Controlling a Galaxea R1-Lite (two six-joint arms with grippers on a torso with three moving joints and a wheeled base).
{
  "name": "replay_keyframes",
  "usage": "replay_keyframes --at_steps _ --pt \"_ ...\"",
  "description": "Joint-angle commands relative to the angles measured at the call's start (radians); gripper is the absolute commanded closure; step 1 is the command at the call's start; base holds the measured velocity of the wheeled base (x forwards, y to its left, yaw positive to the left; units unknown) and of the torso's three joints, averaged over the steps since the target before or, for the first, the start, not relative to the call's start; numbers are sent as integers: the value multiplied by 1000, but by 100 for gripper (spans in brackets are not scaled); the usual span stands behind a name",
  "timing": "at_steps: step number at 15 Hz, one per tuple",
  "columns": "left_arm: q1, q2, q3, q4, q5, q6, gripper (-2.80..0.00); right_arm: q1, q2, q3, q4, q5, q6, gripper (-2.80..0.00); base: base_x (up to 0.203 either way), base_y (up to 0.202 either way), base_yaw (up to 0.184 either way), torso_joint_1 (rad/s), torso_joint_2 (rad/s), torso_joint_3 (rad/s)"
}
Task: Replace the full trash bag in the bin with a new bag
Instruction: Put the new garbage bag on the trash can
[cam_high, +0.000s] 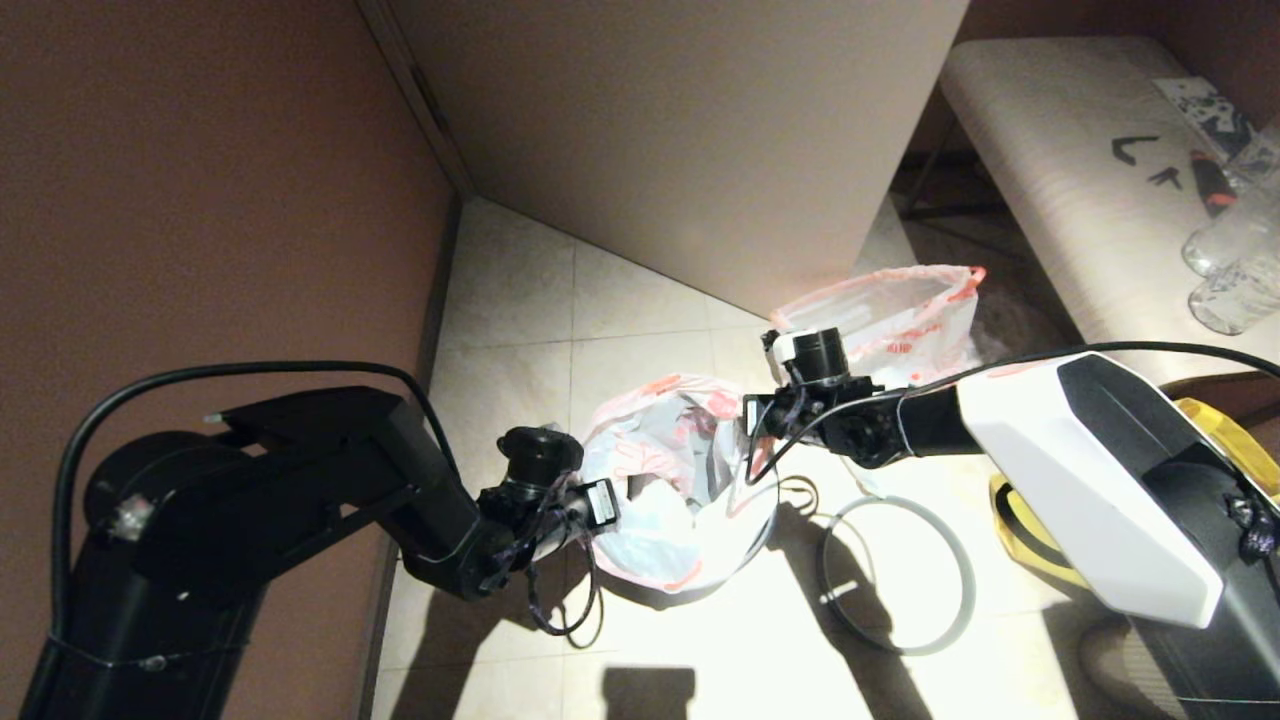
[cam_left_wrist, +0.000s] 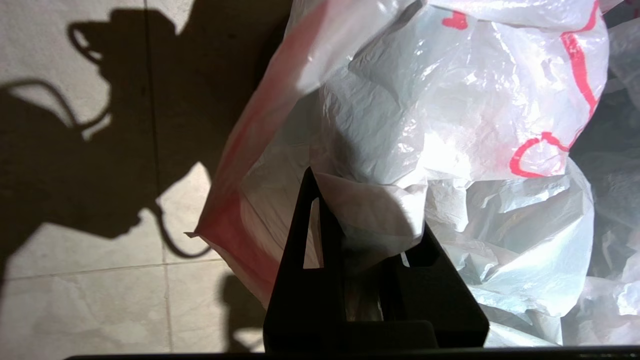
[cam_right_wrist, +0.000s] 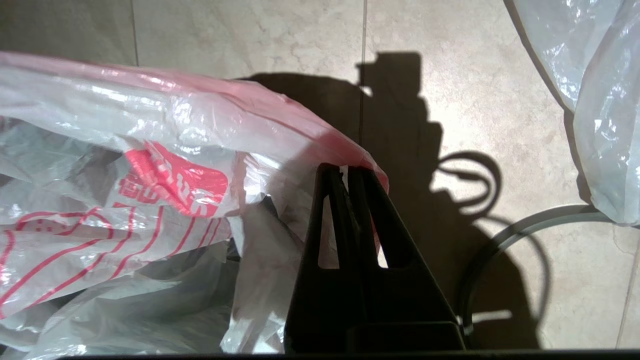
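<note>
The new bag (cam_high: 660, 480), slack white film with a red-orange hem and red print, hangs spread between my two grippers over the bin, which it almost wholly hides; a grey edge (cam_high: 768, 520) shows. My left gripper (cam_high: 610, 500) is shut on the film at its left side (cam_left_wrist: 360, 210). Opposite it, my right gripper (cam_high: 752, 415) is shut on the hem (cam_right_wrist: 342, 170). Only folds show inside the new bag (cam_right_wrist: 150, 200). The full trash bag (cam_high: 890, 320) stands on the floor behind my right gripper. The grey hoop (cam_high: 968, 590) lies flat on the tiles to the right.
A yellow tote (cam_high: 1230, 430) sits under my right arm. A pale bench (cam_high: 1050, 150) with clear bottles (cam_high: 1230, 260) stands at the far right. A white cabinet panel (cam_high: 680, 130) rises behind the bags, and a brown wall (cam_high: 200, 200) runs along the left.
</note>
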Motion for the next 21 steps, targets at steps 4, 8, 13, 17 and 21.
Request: replay_keyframes --at_steps 4,8,13,17,21 --pt "1 14 -4 -4 3 7 0 -21 -12 20 -8 -45 4 0 0 0 0 0 0 0" --pt "1 23 -10 -5 6 7 0 -36 -110 230 -65 -49 6 0 0 0 0 0 0 0" --pt "7 25 -20 -5 16 6 0 -6 -108 344 -88 -49 6 0 0 0 0 0 0 0" --pt "6 17 -8 -27 12 3 0 -6 -13 281 -89 -41 6 0 0 0 0 0 0 0" --pt "10 8 12 -71 -4 3 0 -4 16 283 -92 -38 8 0 0 0 0 0 0 0"
